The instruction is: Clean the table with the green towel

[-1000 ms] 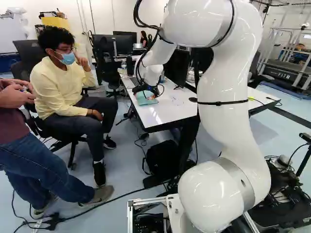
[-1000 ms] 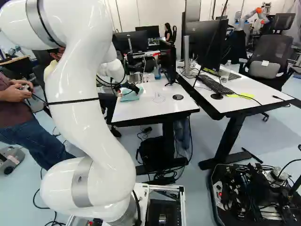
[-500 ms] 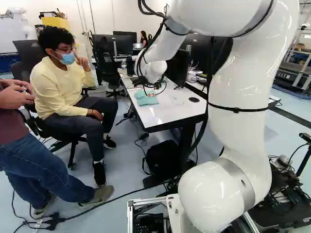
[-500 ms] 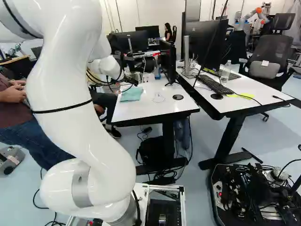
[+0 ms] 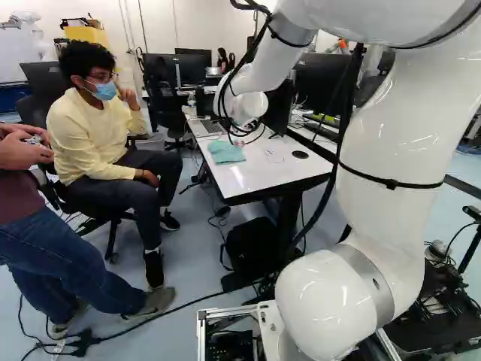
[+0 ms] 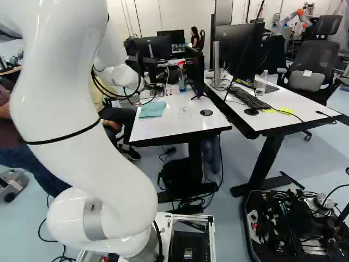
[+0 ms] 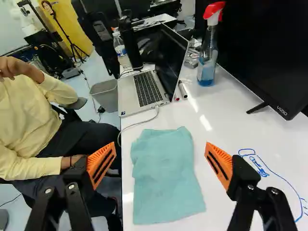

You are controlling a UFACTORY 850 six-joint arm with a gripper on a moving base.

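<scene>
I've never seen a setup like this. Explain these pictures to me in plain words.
The big white machine is a robot arm. Two pictures come from cameras on its base, behind it, one to each side; both show one scene. The third comes from its wrist, looking along the black tool, whose two fingers have orange pads. They stand apart, holding nothing. Seen between them, the green towel lies on the white table. Beyond it are an open laptop and a spray bottle. A black screen also stands there, and a blue drawing marks the tabletop.
</scene>
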